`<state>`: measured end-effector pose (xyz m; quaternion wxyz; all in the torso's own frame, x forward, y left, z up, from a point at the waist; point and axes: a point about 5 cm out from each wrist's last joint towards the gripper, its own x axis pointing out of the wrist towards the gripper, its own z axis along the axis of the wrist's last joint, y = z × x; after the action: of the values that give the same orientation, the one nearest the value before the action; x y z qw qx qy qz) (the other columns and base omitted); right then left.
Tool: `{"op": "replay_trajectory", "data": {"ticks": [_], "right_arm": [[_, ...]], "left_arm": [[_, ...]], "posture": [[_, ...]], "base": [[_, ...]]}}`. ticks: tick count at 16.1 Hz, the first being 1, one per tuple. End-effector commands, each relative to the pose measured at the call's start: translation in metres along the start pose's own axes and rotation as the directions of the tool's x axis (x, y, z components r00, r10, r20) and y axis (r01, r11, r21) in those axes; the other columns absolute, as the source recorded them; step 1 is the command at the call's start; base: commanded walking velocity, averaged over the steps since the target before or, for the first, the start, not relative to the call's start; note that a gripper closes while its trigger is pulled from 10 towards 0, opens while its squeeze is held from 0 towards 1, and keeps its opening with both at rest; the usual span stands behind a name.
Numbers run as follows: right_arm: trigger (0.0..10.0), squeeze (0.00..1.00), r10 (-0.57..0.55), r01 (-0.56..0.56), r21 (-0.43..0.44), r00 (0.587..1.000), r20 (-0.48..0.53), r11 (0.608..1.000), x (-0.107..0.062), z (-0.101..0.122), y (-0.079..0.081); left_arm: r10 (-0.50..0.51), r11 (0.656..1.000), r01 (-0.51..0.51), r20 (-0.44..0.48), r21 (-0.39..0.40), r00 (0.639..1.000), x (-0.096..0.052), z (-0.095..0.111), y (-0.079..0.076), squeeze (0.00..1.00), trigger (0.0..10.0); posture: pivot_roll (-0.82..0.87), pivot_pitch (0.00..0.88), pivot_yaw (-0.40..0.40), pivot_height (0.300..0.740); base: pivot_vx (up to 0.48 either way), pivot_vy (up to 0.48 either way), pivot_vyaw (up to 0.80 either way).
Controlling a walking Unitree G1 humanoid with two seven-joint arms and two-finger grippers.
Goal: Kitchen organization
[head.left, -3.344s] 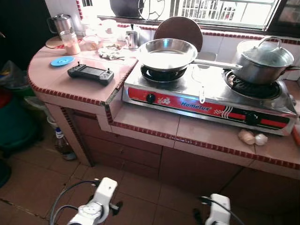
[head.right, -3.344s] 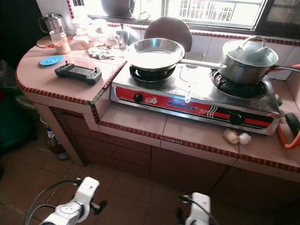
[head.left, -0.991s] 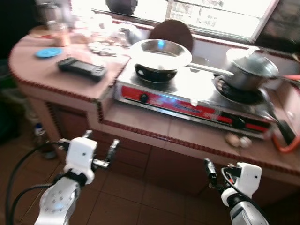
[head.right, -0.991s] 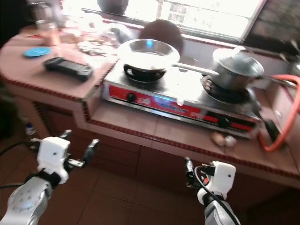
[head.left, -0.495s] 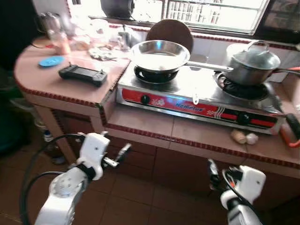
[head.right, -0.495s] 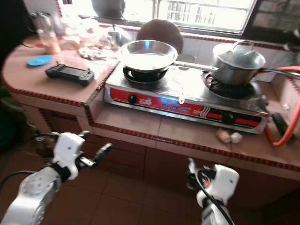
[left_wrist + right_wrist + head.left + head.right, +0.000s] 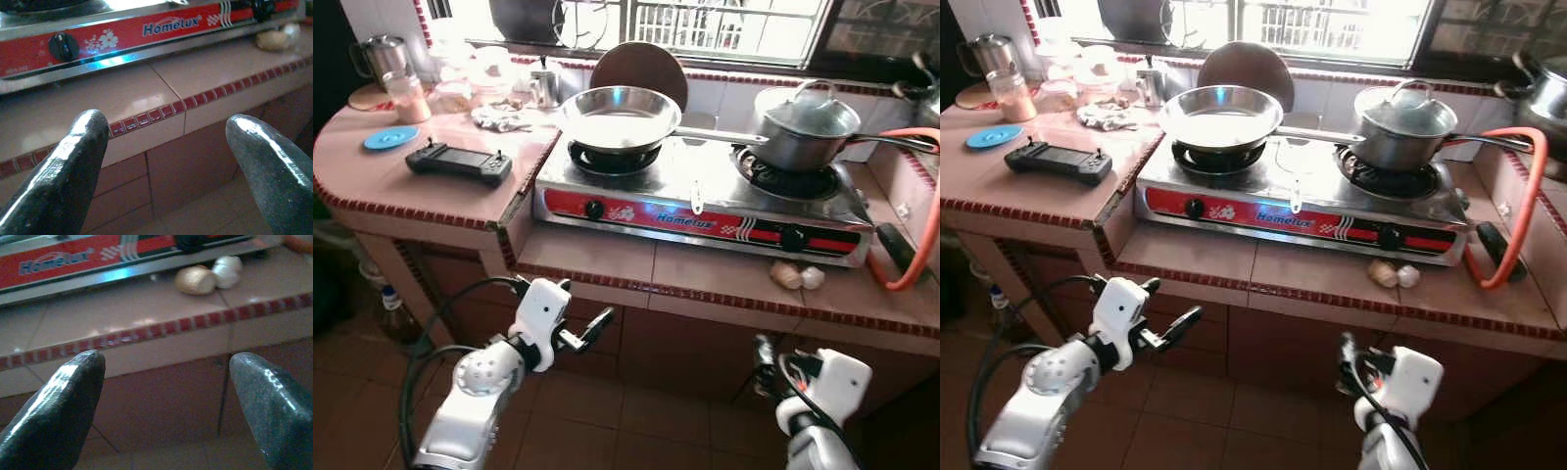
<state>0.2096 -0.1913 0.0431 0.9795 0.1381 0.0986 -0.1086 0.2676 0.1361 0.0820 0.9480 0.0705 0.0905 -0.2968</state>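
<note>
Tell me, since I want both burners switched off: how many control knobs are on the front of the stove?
2. One black knob sits on the stove's red front panel below the frying pan; the other knob sits below the lidded pot.

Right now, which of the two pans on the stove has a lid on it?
The saucepan on the right burner; a glass lid covers it, while the frying pan on the left burner sits open.

A silver pan (image 7: pixel 619 116) sits on the stove's (image 7: pixel 705 201) left burner, a lidded pot (image 7: pixel 800 127) on the right, upper centre.
</note>
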Motion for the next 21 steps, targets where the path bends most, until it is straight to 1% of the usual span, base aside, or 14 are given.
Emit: {"op": "replay_trajectory", "data": {"ticks": [1,2,4,5,6,7,8,9,12,14,16,18,19,21], "right_arm": [[10.0,0.0,-0.007,0.007,0.0,1.0,-0.001,1.0,0.003,0.0,0.0],[10.0,0.0,-0.008,0.008,-0.005,1.0,0.007,1.0,0.006,0.003,-0.004],[10.0,0.0,0.013,-0.012,-0.037,0.999,0.032,0.999,0.009,0.013,-0.006],[10.0,0.0,0.013,-0.012,-0.04,0.999,0.036,0.999,0.011,0.015,-0.008],[10.0,0.0,-0.017,0.019,-0.043,0.999,0.037,0.999,0.011,0.014,-0.013],[10.0,0.0,-0.043,0.044,-0.024,0.998,0.039,0.999,0.01,0.014,-0.015],[10.0,0.0,-0.034,0.035,-0.021,0.999,0.04,0.999,0.01,0.013,-0.014],[10.0,0.0,-0.016,0.017,-0.027,0.999,0.037,0.999,0.007,0.011,-0.006],[10.0,0.0,-0.007,0.009,-0.04,0.999,0.037,0.999,0.004,0.01,-0.003],[10.0,0.0,0.021,-0.018,-0.072,0.998,0.051,0.997,0.005,0.014,0.002],[10.0,0.0,0.017,-0.013,-0.075,0.998,0.057,0.997,0.006,0.016,0.0],[10.0,0.0,-0.001,0.004,-0.068,0.999,0.054,0.998,0.006,0.014,-0.004],[10.0,0.0,-0.004,0.008,-0.071,0.998,0.056,0.997,0.005,0.014,-0.003],[10.0,0.0,-0.026,0.03,-0.066,0.998,0.064,0.997,0.002,0.012,-0.004]], "left_arm": [[0.024,1.0,-0.024,-0.006,-0.002,1.0,-0.004,-0.004,0.003,0.0,10.0],[0.047,0.999,-0.047,-0.023,-0.014,0.999,-0.006,-0.014,-0.001,0.0,10.0],[0.087,0.996,-0.087,-0.004,-0.03,0.996,-0.006,-0.015,-0.001,0.0,10.0],[0.108,0.993,-0.108,-0.01,-0.038,0.994,-0.004,-0.019,0.0,0.0,10.0],[0.132,0.99,-0.133,-0.018,-0.048,0.991,-0.003,-0.022,0.002,0.0,10.0],[0.132,0.99,-0.133,-0.015,-0.05,0.991,0.0,-0.02,0.002,0.0,10.0],[0.114,0.993,-0.114,-0.006,-0.036,0.994,0.004,-0.018,0.0,0.0,10.0],[0.096,0.995,-0.096,-0.005,-0.037,0.995,0.007,-0.016,0.001,0.0,10.0],[0.071,0.997,-0.071,-0.003,-0.039,0.997,0.013,-0.018,0.0,0.0,10.0],[0.045,0.998,-0.045,-0.005,-0.043,0.999,0.018,-0.018,-0.003,0.0,10.0],[0.025,0.999,-0.026,-0.002,-0.043,1.0,0.023,-0.017,-0.005,0.0,10.0],[0.03,0.999,-0.03,-0.002,-0.044,1.0,0.027,-0.016,-0.003,0.0,10.0],[0.018,0.998,-0.018,0.0,-0.057,1.0,0.028,-0.016,-0.003,0.0,10.0],[-0.018,0.999,0.018,0.006,-0.039,1.0,0.033,-0.014,-0.006,0.0,10.0]], "posture": [[0.09,0.0,-0.058,0.74],[0.1,0.0,-0.073,0.74],[0.09,0.0,-0.081,0.74],[0.08,0.0,-0.073,0.74],[0.07,0.0,-0.077,0.74],[0.06,0.0,-0.073,0.74],[0.06,0.0,-0.071,0.74],[0.04,0.0,-0.066,0.74],[0.02,0.0,-0.055,0.74],[0.01,0.0,-0.043,0.74],[0.0,0.0,-0.038,0.74],[-0.01,0.0,-0.03,0.74],[-0.01,0.0,-0.026,0.74],[-0.05,0.0,0.014,0.74]], "base": [[0.0,0.0,0.0],[0.0,0.0,0.0],[0.0,0.0,0.0],[0.0,0.0,0.0],[0.0,0.0,-0.79],[0.0,0.0,-0.8],[0.0,0.0,-0.8],[0.0,0.0,-0.79],[0.0,0.0,-0.79],[0.0,0.0,-0.79],[0.0,0.0,-0.79],[0.0,0.0,-0.79],[0.0,0.0,-0.79],[0.0,0.0,-0.79]]}}
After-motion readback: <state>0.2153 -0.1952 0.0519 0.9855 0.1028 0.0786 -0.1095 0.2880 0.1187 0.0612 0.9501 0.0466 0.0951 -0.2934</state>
